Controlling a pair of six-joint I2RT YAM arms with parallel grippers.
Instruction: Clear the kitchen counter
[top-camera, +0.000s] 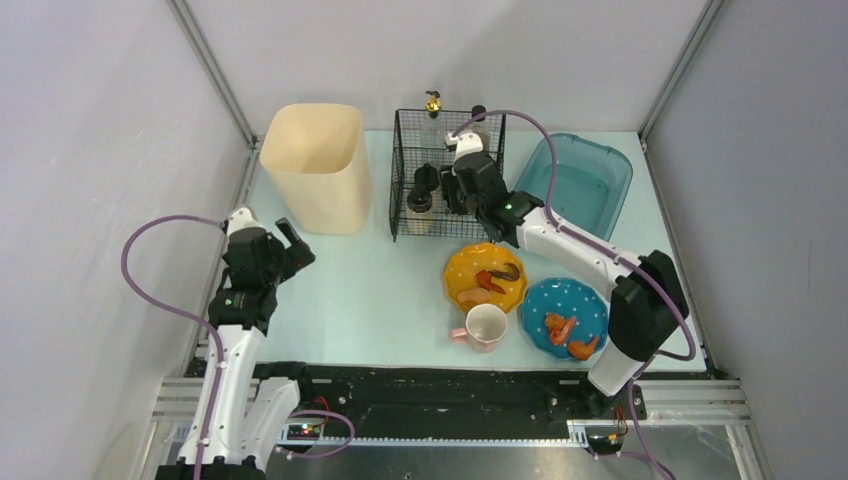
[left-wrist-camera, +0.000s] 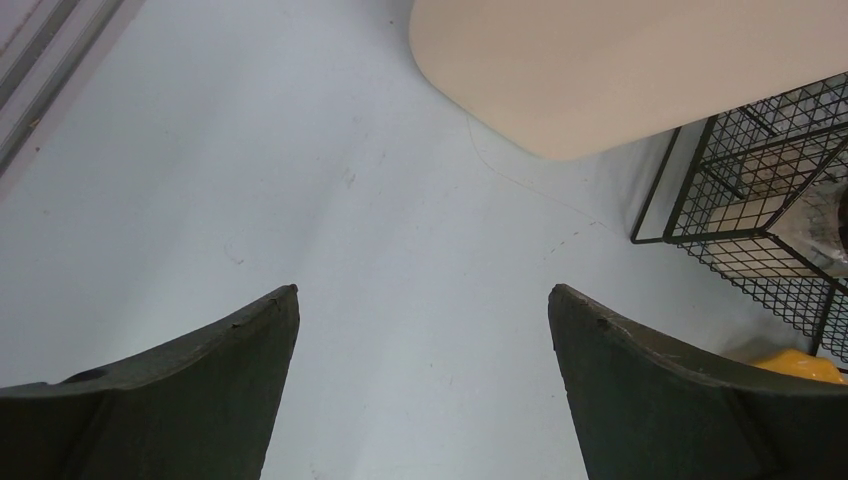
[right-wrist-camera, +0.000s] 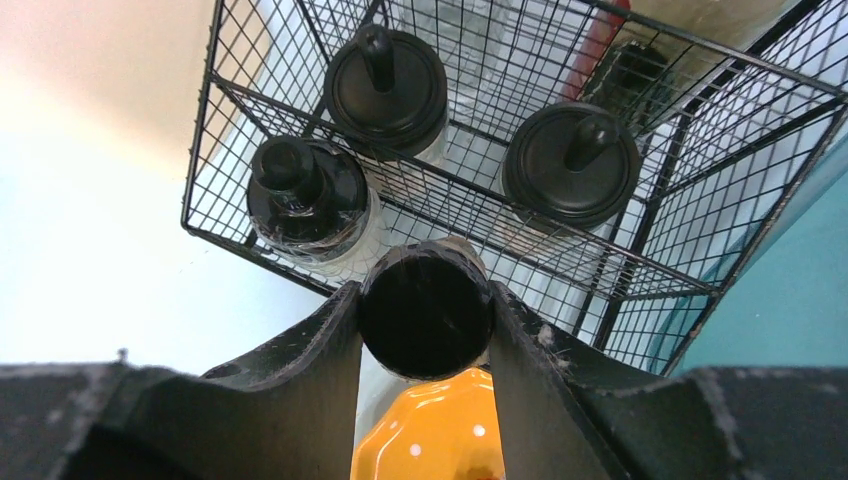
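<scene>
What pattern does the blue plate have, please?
The blue plate has white dots, clearest in the top external view.

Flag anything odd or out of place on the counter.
Nothing is spilled, tipped or broken. The only untidy bits are orange food scraps left on the yellow plate and the blue plate, beside a pink mug on the kitchen counter's near right.

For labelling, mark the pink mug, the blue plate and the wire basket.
pink mug (top-camera: 486, 325), top view, inside of cup.
blue plate (top-camera: 576, 298), top view, bare rim.
wire basket (top-camera: 399, 175), top view, left wall.
</scene>
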